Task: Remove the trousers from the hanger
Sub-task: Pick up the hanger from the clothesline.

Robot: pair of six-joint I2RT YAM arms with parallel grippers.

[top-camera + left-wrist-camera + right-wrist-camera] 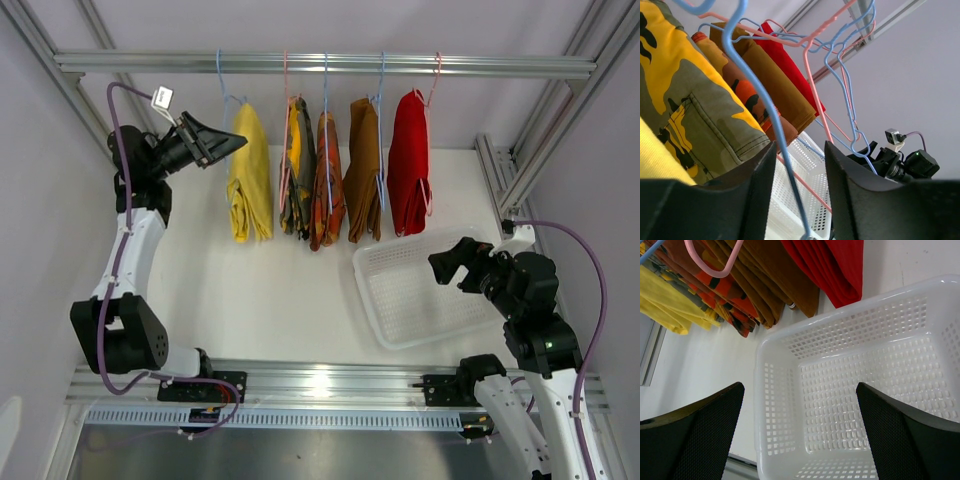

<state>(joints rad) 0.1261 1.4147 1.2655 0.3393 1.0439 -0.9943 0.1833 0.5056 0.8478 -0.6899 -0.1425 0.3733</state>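
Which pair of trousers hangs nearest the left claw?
The plain yellow pair: it alone hangs leftmost on the rail, right beside the left claw.

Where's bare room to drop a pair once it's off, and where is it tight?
The white mesh plastic basket is empty inside. The white table is bare between the basket's left wall and the left arm, in front of the hanging trousers. Crowded: the metal rail, where the camouflage trousers and orange-red patterned trousers hang tight together and hanger wires overlap.
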